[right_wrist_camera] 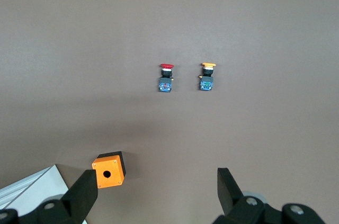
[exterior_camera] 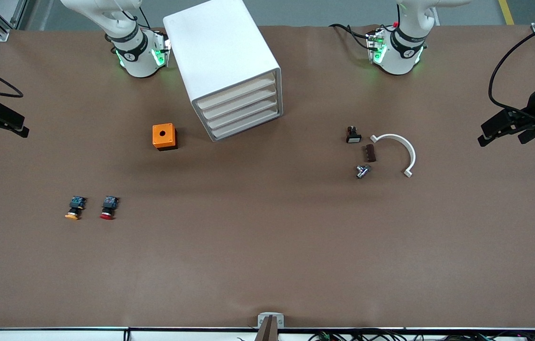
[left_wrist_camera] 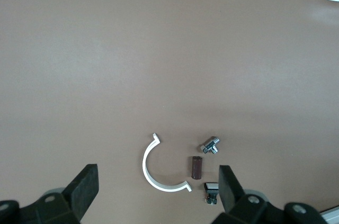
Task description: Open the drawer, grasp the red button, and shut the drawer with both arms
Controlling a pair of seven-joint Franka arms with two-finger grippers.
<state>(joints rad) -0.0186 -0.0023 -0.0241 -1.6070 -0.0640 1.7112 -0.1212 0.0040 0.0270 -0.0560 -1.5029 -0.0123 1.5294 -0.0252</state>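
The left gripper (exterior_camera: 490, 134) was seen at the right edge of the front view, just above mid-height, held up in the air with its black fingers (left_wrist_camera: 85, 188) spread wide apart, as shown along the bottom of the left wrist view. The right gripper (exterior_camera: 18, 127) was seen at the left edge of the front view at about the same height, likewise raised, and its fingers (right_wrist_camera: 85, 195) were also parted widely. Both arms' white bases were seen along the top of the front view, and the left arm was still while the right arm was moving.
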